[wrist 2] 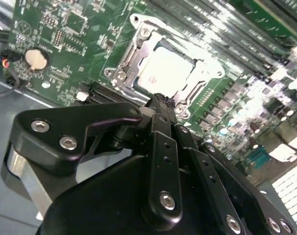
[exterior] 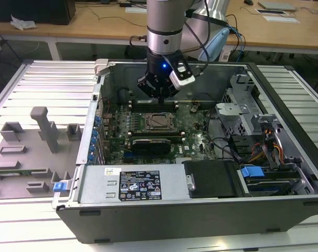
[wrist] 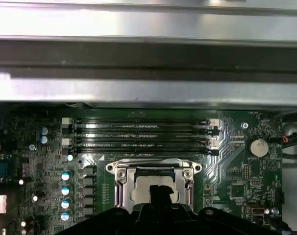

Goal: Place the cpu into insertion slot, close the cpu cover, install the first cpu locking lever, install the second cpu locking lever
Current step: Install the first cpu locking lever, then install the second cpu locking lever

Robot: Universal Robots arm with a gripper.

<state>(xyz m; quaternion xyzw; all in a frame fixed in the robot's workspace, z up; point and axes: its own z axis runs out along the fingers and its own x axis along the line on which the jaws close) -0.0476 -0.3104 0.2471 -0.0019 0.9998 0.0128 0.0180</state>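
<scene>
cpu [wrist 2: 165,73] seated in insertion slot [wrist 2: 120,61], gripper [wrist 2: 160,105] above

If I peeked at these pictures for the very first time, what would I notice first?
Probably the big robot arm reaching down into an open computer case, its black gripper hovering just above the green motherboard. Right below it sits the shiny silver cpu, lying in its square slot under a metal cpu cover.

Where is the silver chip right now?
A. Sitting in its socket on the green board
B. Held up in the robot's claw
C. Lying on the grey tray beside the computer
A: in the second wrist view the cpu lies in the insertion slot, with the cpu cover framing it.
</scene>
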